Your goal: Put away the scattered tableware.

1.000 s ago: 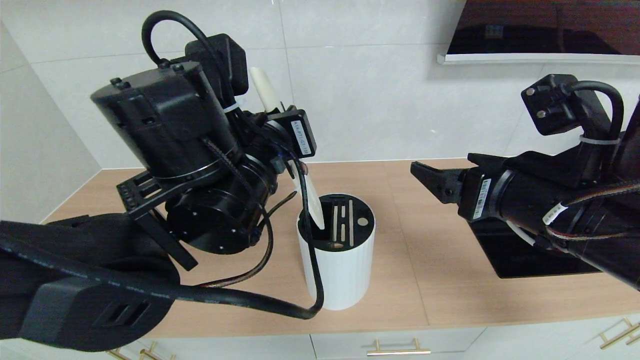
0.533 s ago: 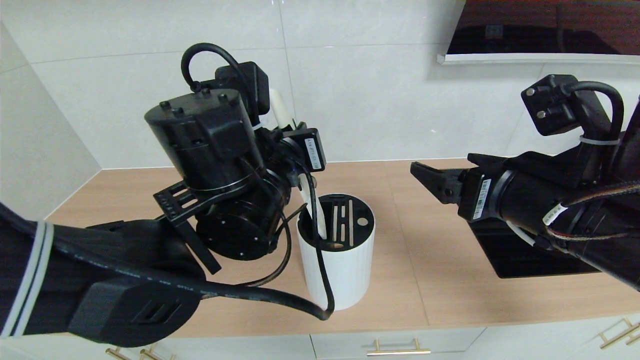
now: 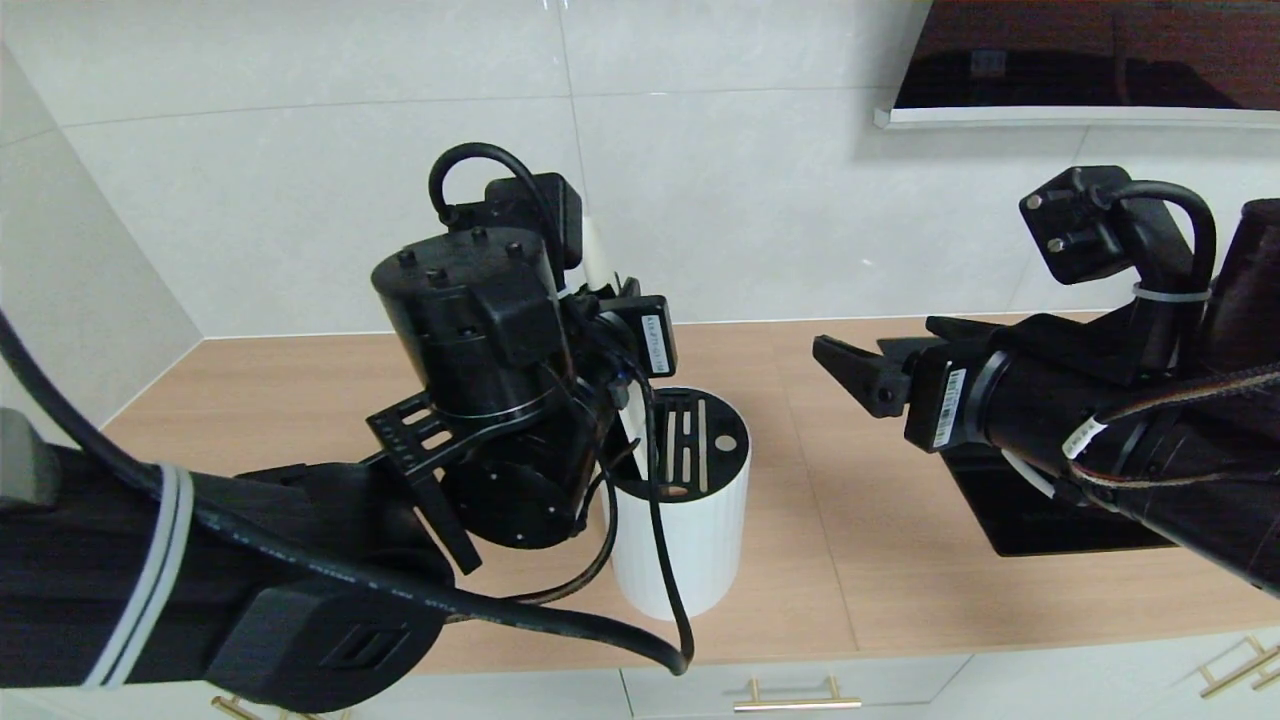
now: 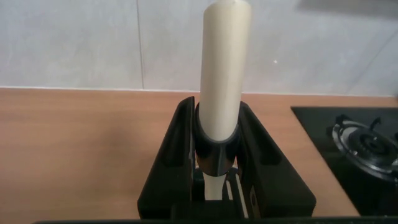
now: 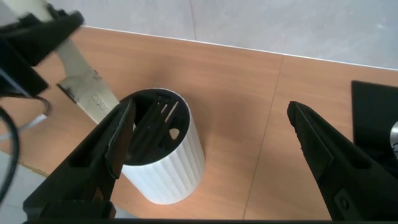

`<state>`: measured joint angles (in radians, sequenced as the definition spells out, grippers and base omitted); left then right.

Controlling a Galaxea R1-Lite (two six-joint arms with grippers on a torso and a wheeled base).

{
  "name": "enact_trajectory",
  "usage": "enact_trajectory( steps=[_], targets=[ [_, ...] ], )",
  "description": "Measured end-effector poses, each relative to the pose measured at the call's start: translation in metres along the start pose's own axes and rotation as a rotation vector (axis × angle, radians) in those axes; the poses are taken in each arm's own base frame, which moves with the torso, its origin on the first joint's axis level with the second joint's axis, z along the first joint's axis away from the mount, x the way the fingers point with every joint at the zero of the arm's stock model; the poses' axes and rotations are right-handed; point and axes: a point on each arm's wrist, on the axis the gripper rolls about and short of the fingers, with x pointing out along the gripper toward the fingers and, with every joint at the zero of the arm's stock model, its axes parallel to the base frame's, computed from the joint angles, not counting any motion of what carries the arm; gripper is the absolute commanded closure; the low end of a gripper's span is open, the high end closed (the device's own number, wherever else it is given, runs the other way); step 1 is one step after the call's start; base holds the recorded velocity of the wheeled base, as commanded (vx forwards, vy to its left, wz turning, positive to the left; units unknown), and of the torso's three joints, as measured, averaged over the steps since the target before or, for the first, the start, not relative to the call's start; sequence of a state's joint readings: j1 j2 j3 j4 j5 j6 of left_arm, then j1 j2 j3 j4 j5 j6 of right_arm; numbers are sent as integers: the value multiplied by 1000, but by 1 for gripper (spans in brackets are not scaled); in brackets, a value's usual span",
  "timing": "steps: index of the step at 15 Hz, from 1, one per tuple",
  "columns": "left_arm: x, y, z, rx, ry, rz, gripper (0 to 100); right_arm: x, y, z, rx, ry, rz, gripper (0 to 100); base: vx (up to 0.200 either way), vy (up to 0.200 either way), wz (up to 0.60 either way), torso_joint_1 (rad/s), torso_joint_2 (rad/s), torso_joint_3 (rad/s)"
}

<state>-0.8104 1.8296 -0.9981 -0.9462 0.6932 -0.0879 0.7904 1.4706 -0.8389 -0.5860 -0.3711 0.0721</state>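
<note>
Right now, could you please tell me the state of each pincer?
Left pincer: closed, holding the knife.
Right pincer: open, holding nothing.

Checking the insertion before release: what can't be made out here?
- Tip of the knife: right wrist view, behind a finger of the right gripper.
- Which slot of the holder it enters: head view, left arm in front.
- The slots: left wrist view, behind the left gripper.

A knife holder (image 3: 680, 530) stands on a countertop (image 3: 860, 560); above it the left gripper (image 4: 216, 146) holds a knife (image 4: 224, 74), blade entering the holder's top on its left. The right gripper (image 3: 845, 362) hovers to the holder's right, a cooktop (image 3: 1050, 510) farther right
</note>
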Motion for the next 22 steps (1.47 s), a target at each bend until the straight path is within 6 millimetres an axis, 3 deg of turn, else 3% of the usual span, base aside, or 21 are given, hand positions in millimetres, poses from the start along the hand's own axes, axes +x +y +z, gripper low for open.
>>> enact_trajectory(
  steps=[10, 15, 16, 22],
  targets=[
    [15, -8, -57, 85, 105, 7, 100, 8, 3, -8, -9, 24, -2, 0, 0, 0, 0, 0, 0, 0],
    [16, -8, -67, 104, 128, 8, 100, 10, 3, -10, -11, 32, -2, 0, 0, 0, 0, 0, 0, 0],
    [16, -8, -68, 105, 129, 9, 0, 10, 3, -10, -12, 34, -2, 0, 0, 0, 0, 0, 0, 0],
    [16, -7, -64, 98, 120, 9, 0, 10, 3, -11, -12, 34, -4, 0, 0, 0, 0, 0, 0, 0]
  ],
)
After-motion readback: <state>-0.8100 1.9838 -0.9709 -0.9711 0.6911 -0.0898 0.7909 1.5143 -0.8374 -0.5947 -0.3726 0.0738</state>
